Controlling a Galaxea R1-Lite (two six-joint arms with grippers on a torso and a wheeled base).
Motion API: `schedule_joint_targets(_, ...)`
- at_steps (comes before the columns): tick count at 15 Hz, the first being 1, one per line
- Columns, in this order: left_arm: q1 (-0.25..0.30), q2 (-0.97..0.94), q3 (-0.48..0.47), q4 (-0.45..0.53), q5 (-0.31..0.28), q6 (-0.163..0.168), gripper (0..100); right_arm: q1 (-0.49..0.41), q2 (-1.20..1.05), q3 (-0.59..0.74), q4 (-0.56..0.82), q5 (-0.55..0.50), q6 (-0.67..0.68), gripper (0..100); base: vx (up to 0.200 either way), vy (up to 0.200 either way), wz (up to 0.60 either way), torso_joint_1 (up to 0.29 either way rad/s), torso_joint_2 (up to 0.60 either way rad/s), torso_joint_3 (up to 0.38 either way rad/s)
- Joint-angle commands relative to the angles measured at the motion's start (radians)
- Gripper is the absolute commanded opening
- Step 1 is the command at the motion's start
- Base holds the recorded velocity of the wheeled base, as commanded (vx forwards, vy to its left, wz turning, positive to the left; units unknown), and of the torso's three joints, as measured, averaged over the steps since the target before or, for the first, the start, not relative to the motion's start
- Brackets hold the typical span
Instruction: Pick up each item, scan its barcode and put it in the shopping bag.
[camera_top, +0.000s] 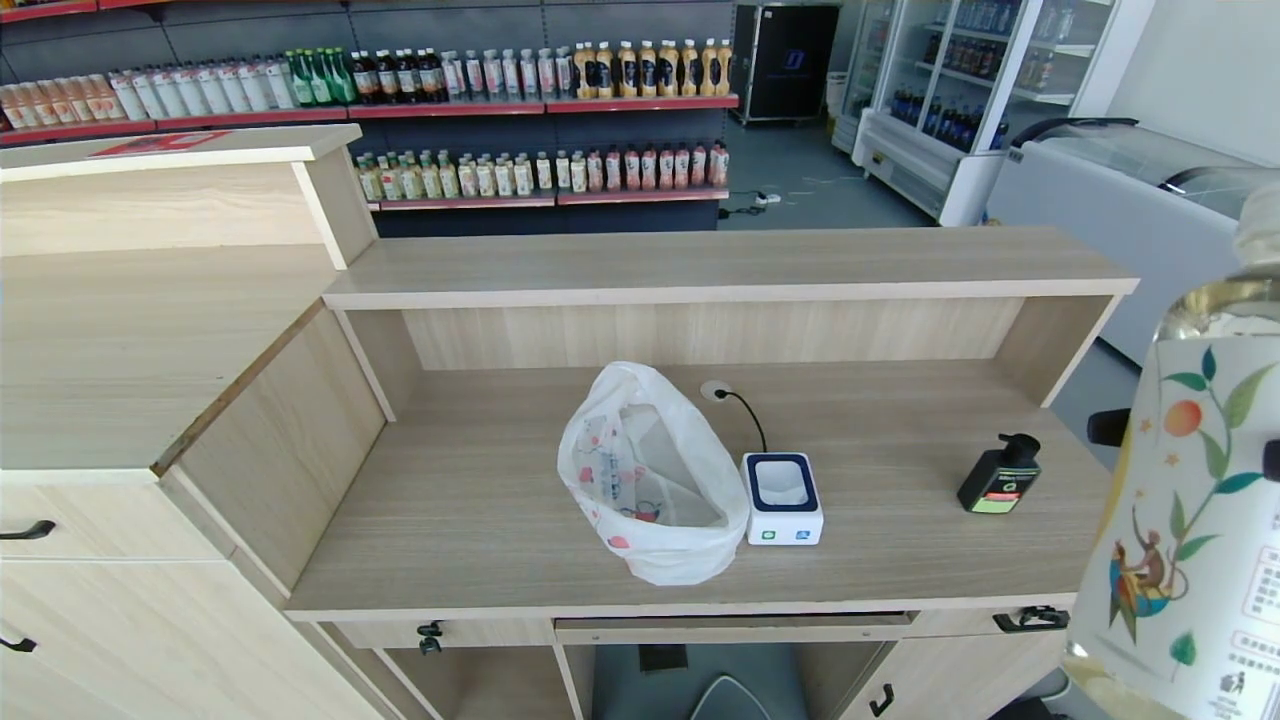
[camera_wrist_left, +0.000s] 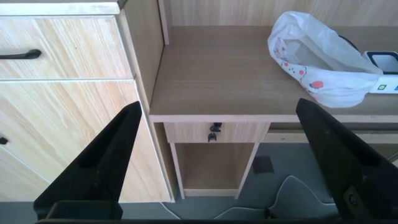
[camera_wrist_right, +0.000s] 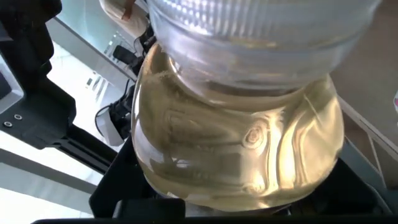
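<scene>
A clear bottle of pale yellow drink (camera_top: 1190, 520) with a fruit-and-leaf label hangs in the air at the far right, close to the head camera. My right gripper (camera_top: 1190, 445) is shut on it, a dark finger (camera_top: 1108, 427) showing at each side. The right wrist view looks along the bottle (camera_wrist_right: 242, 143) from very close. A white shopping bag (camera_top: 650, 480) stands open at the middle of the counter, touching the white barcode scanner (camera_top: 782, 495) on its right. My left gripper (camera_wrist_left: 217, 109) is open and holds nothing, well above counter height in front of the counter's left end, with the shopping bag (camera_wrist_left: 317, 59) beyond it.
A black pump bottle (camera_top: 998, 478) stands on the wooden counter (camera_top: 480, 520) right of the scanner. A raised shelf runs along the counter's back. Tall cabinets (camera_top: 120, 350) wall off the left side. A drawer with a key (camera_wrist_left: 213, 132) sits under the counter edge.
</scene>
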Motion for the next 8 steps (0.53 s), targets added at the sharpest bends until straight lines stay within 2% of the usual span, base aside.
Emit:
schedule_joint_targets(1,0.000,0.002,0.000,0.000,0.000,0.000,100,0.005,-0.026,0.016,-0.001,-0.002,0.001,0,0.000,0.000,0.00,0.000,0.00,0.000)
schedule_joint_targets(3,0.000,0.002,0.000,0.000,0.000,0.000,100,0.005,-0.021,0.016,-0.001,-0.007,0.001,0,0.000,0.000,0.00,0.000,0.00,0.000)
schedule_joint_targets(6,0.000,0.002,0.000,0.000,0.000,0.000,100,0.054,0.023,-0.007,-0.007,-0.152,0.001,0,0.000,0.000,0.00,0.000,0.00,0.000)
schedule_joint_targets(8,0.000,0.002,0.000,0.000,0.000,0.000,100,0.075,0.016,0.003,-0.004,-0.182,0.003,0,0.000,0.000,0.00,0.000,0.00,0.000)
